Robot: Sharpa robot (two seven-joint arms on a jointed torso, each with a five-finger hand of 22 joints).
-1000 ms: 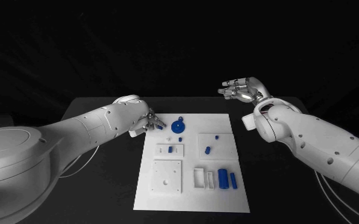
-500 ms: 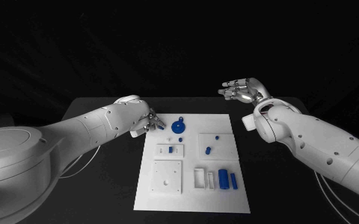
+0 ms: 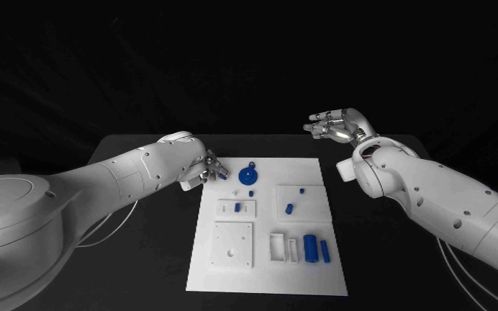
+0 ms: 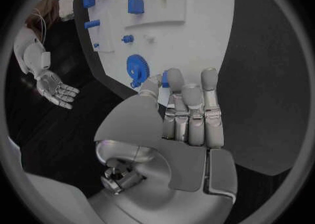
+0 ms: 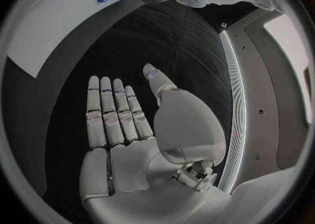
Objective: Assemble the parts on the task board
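We see the task board (image 3: 265, 282) lying in the middle of the black table (image 3: 145, 253), approx. centred between the two arms.

The left hand (image 3: 211, 169) is at the board's far left corner. In the left wrist view its fingers (image 4: 190, 111) lie side by side and bent towards the thumb, and a small blue part (image 4: 165, 79) sits between the thumb tip and the nearest fingertip, so we read this as a pinch (the contact itself is partly hidden by the thumb). The blue gear (image 3: 248, 176) lies on the board just beside this hand, not touching it as far as we can tell.

The right hand (image 3: 334, 125) is raised above the table's far right edge, well apart from the board. In the right wrist view its fingers (image 5: 112, 113) are straight and close together, the thumb stands away from them, and nothing is in the palm.

Other parts on the board: a small blue block (image 3: 237, 207) on a white square plate, a short blue piece (image 3: 288, 209) on the neighbouring plate, and two blue cylinders (image 3: 310, 248) near the board's front right, beside a white frame (image 3: 278, 247). A larger white plate (image 3: 230, 245) lies at the front left.
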